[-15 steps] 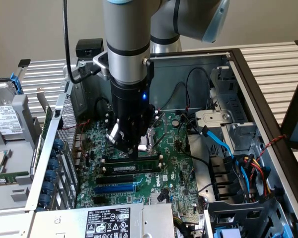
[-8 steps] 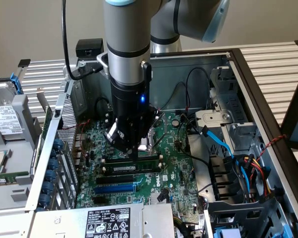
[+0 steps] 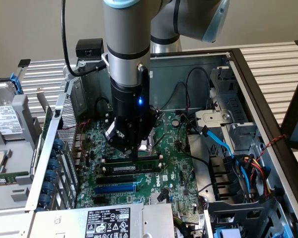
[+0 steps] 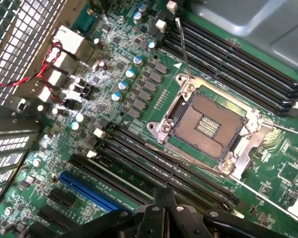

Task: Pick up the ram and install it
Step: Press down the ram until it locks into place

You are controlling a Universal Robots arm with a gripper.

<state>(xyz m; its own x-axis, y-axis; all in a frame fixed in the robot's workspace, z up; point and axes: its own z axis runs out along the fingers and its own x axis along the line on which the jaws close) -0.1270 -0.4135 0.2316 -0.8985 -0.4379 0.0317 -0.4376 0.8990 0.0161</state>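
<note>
on the exterior view's left a drive cage point(image 3: 7, 126) lies flipped out beside the open computer case point(image 3: 248, 94). moving right, the green motherboard point(image 3: 176, 163) fills the floor of the case. the gripper point(image 3: 134, 151) hangs low over it, fingers pinched together, tip right at the black memory slots point(image 3: 131, 161). just nearer than that tip the ram point(image 3: 131, 169) lies along a slot, white label showing, nothing clamped on it. nearer again sits the blue expansion slot point(image 3: 114, 188). from the wrist the bare cpu socket point(image 4: 208, 124) gleams. far right, coloured cables point(image 3: 241, 166) bunch by the bays.
</note>
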